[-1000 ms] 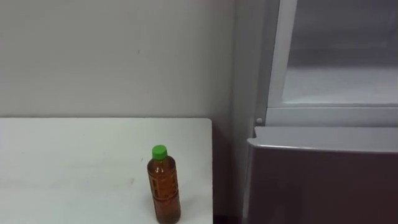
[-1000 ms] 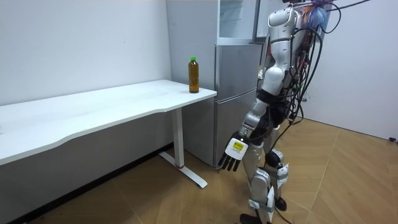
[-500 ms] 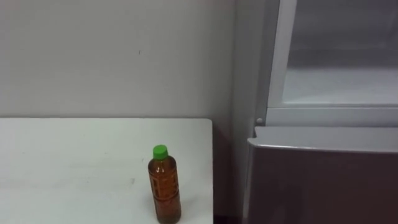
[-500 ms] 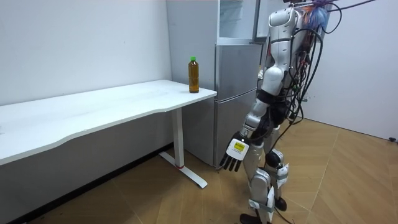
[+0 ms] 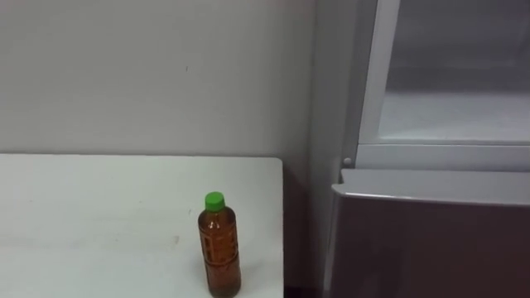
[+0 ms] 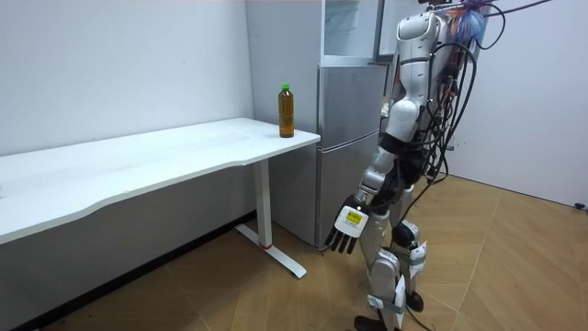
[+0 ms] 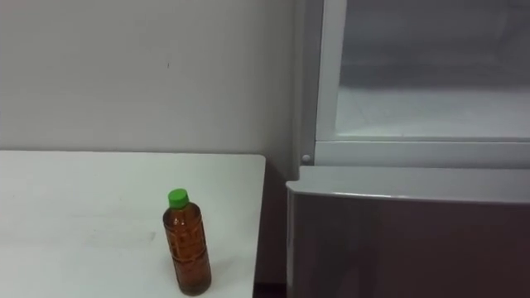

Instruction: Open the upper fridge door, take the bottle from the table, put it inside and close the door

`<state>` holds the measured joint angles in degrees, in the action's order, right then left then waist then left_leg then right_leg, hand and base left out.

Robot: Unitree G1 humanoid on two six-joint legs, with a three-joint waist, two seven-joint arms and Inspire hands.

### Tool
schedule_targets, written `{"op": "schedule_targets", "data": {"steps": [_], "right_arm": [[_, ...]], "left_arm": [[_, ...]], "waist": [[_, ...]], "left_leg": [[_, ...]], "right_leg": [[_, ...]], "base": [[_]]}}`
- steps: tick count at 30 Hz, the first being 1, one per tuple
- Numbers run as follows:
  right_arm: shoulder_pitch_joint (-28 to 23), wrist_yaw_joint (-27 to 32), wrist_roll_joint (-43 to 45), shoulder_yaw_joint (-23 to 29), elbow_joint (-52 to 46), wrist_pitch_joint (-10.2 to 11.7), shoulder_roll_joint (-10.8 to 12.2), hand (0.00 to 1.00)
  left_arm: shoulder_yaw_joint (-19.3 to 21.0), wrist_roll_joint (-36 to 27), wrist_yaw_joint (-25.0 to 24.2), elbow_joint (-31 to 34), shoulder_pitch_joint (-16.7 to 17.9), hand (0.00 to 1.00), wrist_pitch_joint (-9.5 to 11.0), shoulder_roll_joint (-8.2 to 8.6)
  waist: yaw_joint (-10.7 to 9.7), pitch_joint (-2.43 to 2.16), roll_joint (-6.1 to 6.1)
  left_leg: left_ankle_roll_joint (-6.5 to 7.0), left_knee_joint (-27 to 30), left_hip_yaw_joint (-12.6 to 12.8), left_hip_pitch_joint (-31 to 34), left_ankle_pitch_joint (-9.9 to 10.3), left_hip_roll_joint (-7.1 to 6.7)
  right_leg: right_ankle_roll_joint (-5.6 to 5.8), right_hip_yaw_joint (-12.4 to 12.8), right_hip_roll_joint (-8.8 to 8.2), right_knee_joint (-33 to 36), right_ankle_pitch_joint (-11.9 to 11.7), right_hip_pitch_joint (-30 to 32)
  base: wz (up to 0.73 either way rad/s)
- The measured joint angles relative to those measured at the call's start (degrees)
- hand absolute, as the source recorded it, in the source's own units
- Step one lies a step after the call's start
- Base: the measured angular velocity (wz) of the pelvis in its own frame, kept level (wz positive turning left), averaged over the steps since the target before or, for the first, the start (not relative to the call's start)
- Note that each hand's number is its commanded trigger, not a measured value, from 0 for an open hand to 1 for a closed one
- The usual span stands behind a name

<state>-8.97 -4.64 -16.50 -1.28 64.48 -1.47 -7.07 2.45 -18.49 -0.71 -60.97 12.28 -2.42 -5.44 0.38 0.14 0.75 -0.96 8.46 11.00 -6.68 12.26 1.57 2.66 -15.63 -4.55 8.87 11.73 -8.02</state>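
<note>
Slim, seemingly plastic amber bottle [image 5: 220, 255] stands on the smooth white table [image 5: 99, 217].

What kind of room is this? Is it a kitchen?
Probably a plain test room, not a real kitchen: a tall fridge beside a long white desk with one bottle, bare walls and a wooden floor.

A sparse, office-like test room: a long white metal-legged desk [image 6: 138, 161] is standing against a plain white wall [image 6: 119, 64], a tall silver fridge [image 6: 344, 138] is sitting beside it, and a herringbone wooden floor [image 6: 514, 276] is running underfoot.
</note>
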Motion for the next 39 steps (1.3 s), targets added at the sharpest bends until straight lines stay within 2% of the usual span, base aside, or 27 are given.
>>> {"op": "schedule_targets", "data": {"steps": [5, 6, 8, 10, 12, 14, 18, 21, 24, 27, 35, 39], "right_arm": [[0.68, -1.61, 3.69, -1.33, -1.03, -0.17, -0.26, 0.0], [0.74, -2.09, 5.19, -2.03, -2.99, -1.22, -0.49, 0.0], [0.26, -2.95, 7.98, -3.09, -8.61, -2.77, -0.61, 0.0], [-1.52, -4.99, 12.44, -3.64, -21.07, -4.2, -1.11, 0.0], [-1.48, -6.78, 13.01, -4.26, -27.49, -4.09, -1.58, 0.0], [-1.09, -8.73, 13.01, -4.28, -31.72, -4.41, -1.8, 0.0], [-1.45, -13.36, 12.35, -4.26, -40.67, -5.46, -2.76, 0.0], [-1.87, -15.84, 12.61, -4.21, -46.81, -7.39, -3.15, 0.0], [-1.93, -18.69, 13.65, -4.2, -52.18, -7.79, -3.42, 0.0], [-1.73, -21.48, 14.76, -4.06, -58.5, -8.35, -4.69, 0.0], [-1.63, -24.85, 14.59, -0.17, -72.07, -8.92, -5.07, 0.0], [-0.71, -25.47, 13.66, 1.08, -77.49, -9.17, -5.29, 0.0]], "left_arm": [[0.01, 0.04, -0.05, -0.03, -0.33, 0.0, 0.0, -0.09], [-0.04, 0.09, -0.19, -0.2, -0.43, 0.0, -0.01, -0.19], [-0.41, 0.15, -1.06, -0.23, -0.84, 0.0, -0.07, -0.46], [-0.41, 0.66, -2.03, -0.04, -1.52, 0.0, -0.12, -0.62], [-0.35, 0.63, -2.62, -0.21, -1.49, 0.0, -0.13, -0.99], [-0.37, 0.64, -2.99, -0.38, -1.82, 0.0, -0.15, -1.27], [-0.28, 0.61, -3.47, -0.18, -1.81, 0.0, -0.91, -2.0], [-0.27, 0.57, -3.74, 0.21, -1.97, 0.0, -1.43, -2.03], [-0.28, 0.31, -4.58, -0.01, -2.02, 0.0, -1.43, -2.11], [-0.28, 0.24, -5.44, -0.84, -2.18, 0.0, -1.39, -2.14], [0.13, -0.05, -6.1, -0.86, -1.28, 0.0, -0.97, -2.31], [0.24, -0.02, -5.66, -0.89, -1.22, 0.0, 0.04, -2.31]], "waist": [[0.03, -0.06, 0.37], [0.05, -0.05, 0.38], [0.01, -0.08, 0.47], [-0.01, 0.17, 0.73], [-0.01, 0.4, 1.45], [0.13, 0.16, 2.08], [0.2, 0.2, 3.05], [-0.08, 0.14, 2.55], [-0.13, 0.02, 2.33], [0.05, -0.1, 2.04], [-0.05, -0.14, 2.47], [0.01, -0.17, 2.95]], "left_leg": [[0.0, -0.03, -0.01, 0.13, 0.0, -0.01], [0.0, -0.03, 0.0, 0.33, 0.0, -0.01], [0.01, 0.22, -0.04, 1.03, -0.01, -0.01], [0.04, 0.47, 0.06, 1.2, -0.03, -0.06], [0.04, 0.93, 0.1, 0.98, -0.03, -0.1], [0.04, 1.07, 0.09, 0.81, -0.03, -0.11], [0.13, 0.97, 0.01, 1.07, 0.06, 0.0], [0.27, 0.77, 0.1, 1.2, 0.17, -0.01], [0.27, 0.79, 0.18, 1.2, 0.17, 0.0], [0.28, 0.78, 0.81, 1.11, 0.16, -0.01], [0.28, 0.87, 1.14, 0.15, 0.14, -0.01], [0.28, 0.87, 1.31, 0.08, 0.14, 0.02]], "right_leg": [[0.0, -0.07, 0.01, 0.03, 0.0, 0.07], [0.0, -0.06, 0.0, 0.12, 0.0, 0.29], [0.0, 0.0, -0.08, 0.4, 0.0, 1.03], [0.0, 0.11, -0.24, 0.89, 0.0, 1.67], [0.0, 0.2, -0.31, 0.84, 0.0, 1.23], [0.0, 0.1, -0.33, 0.8, 0.0, 1.2], [-0.02, -0.07, -0.22, 0.86, -0.02, 1.12], [0.02, -0.03, -0.23, 0.97, -0.06, 1.12], [0.0, 0.14, -0.23, 1.04, -0.08, 1.28], [0.01, 1.24, -0.22, 1.22, -0.08, 1.55], [0.01, 1.32, -0.24, 1.09, -0.08, 0.96], [0.02, 1.37, -0.23, 1.12, -0.09, 0.73]], "base": [[0.0], [0.0], [0.0], [-0.02], [0.0], [0.05], [0.0], [0.0], [-0.02], [-0.1], [-0.01], [0.0]]}}
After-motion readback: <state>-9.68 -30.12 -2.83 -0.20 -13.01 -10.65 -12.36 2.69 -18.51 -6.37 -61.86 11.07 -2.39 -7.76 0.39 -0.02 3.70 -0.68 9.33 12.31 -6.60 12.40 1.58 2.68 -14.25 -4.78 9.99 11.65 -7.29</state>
